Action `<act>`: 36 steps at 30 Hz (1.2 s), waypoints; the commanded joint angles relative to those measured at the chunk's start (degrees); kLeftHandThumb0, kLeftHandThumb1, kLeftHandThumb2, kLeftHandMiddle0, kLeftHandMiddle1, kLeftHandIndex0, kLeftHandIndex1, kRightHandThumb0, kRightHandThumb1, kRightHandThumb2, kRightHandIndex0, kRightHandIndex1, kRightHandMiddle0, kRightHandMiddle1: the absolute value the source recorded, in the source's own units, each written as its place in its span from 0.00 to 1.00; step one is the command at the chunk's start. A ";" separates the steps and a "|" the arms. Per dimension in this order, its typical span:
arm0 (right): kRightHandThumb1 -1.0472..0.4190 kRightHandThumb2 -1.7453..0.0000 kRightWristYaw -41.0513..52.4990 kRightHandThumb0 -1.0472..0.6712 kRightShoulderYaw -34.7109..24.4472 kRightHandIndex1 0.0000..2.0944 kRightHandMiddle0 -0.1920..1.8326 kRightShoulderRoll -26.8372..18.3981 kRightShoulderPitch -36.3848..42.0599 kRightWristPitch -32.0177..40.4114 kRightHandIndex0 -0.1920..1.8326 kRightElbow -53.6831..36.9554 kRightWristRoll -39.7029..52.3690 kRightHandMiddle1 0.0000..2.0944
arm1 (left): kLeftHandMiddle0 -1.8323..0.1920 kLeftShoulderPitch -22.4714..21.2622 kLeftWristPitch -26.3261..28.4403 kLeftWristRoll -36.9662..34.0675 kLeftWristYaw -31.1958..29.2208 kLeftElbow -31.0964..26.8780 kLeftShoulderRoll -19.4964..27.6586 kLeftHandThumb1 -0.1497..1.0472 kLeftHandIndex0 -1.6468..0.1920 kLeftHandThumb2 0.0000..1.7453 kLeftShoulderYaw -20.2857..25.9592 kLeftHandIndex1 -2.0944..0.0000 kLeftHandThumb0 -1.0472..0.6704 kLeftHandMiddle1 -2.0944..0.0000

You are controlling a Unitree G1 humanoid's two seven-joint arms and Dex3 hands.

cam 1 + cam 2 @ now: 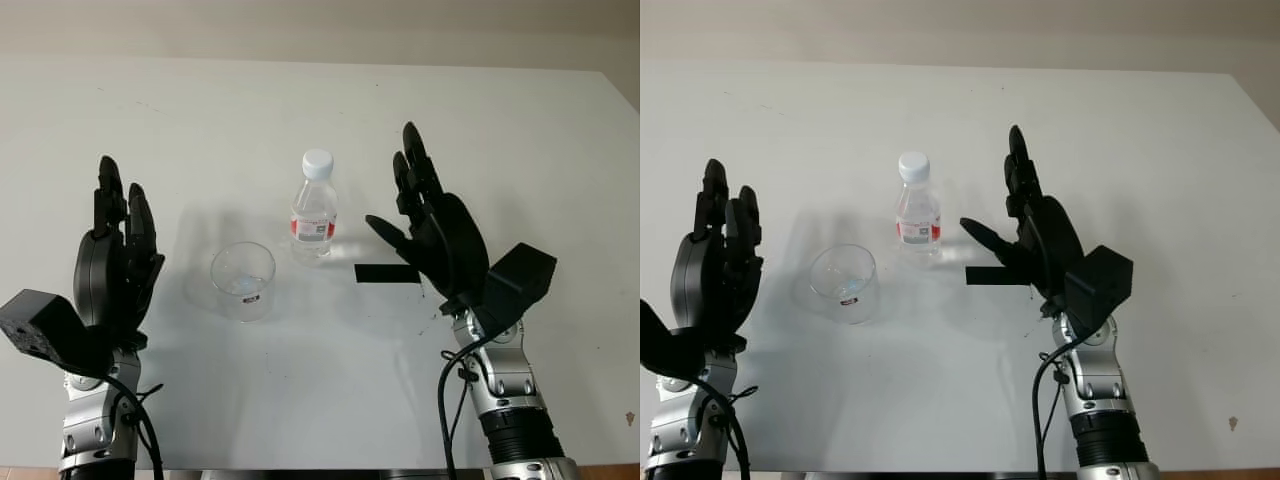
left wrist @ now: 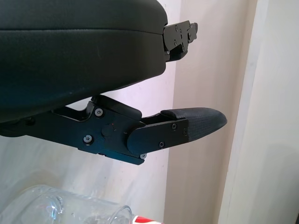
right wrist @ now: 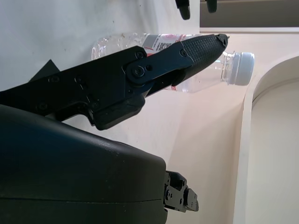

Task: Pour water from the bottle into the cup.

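Bottle [image 1: 315,205] stands upright and capped at tabletop [image 1: 560,150] centre, cup [image 1: 243,281] just beside it at 7 o'clock. Right hand [image 1: 432,225] open at the bottle's 3 o'clock — we should wrap it mid-label, squarely. Left hand [image 1: 112,262] open at the cup's 9 o'clock — cap needs removing first.

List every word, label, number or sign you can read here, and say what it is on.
Bottle label: red and white with dark print, too small and blurred to read.
Cup: a small dark mark low on its side, not readable.
Black patch on the table beside the open right hand: blank.
Open left hand, left of the cup: no markings.
No text can be read.
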 commanded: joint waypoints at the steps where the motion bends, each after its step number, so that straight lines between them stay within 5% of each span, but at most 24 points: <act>1: 0.06 0.97 0.30 0.10 0.21 0.00 0.00 -0.47 1.08 0.00 0.00 -1.60 0.05 0.00 | 0.99 1.15 -0.32 -0.04 0.09 -1.42 0.09 1.00 1.00 0.32 0.33 0.99 0.20 0.97; 10: 0.07 0.97 3.14 0.09 0.80 0.00 0.00 -2.71 -0.21 0.76 0.00 -0.72 -0.59 0.00 | 0.98 0.61 -0.18 0.73 0.45 -0.65 0.19 1.00 0.99 0.33 -0.26 0.98 0.21 0.97; 20: 0.09 0.97 6.14 0.04 3.87 0.00 0.00 -1.97 -11.78 2.74 0.00 7.06 -1.76 0.00 | 0.99 -0.01 0.07 0.92 1.22 -0.44 -0.41 1.00 1.00 0.33 -0.92 0.98 0.20 0.98; 36: 0.09 0.97 4.20 0.04 7.56 0.00 0.00 -0.10 -19.71 -6.49 0.00 23.50 -8.22 0.00 | 0.99 -0.74 -0.27 1.08 2.04 -0.03 -0.31 1.00 1.00 0.33 -0.80 0.99 0.20 0.97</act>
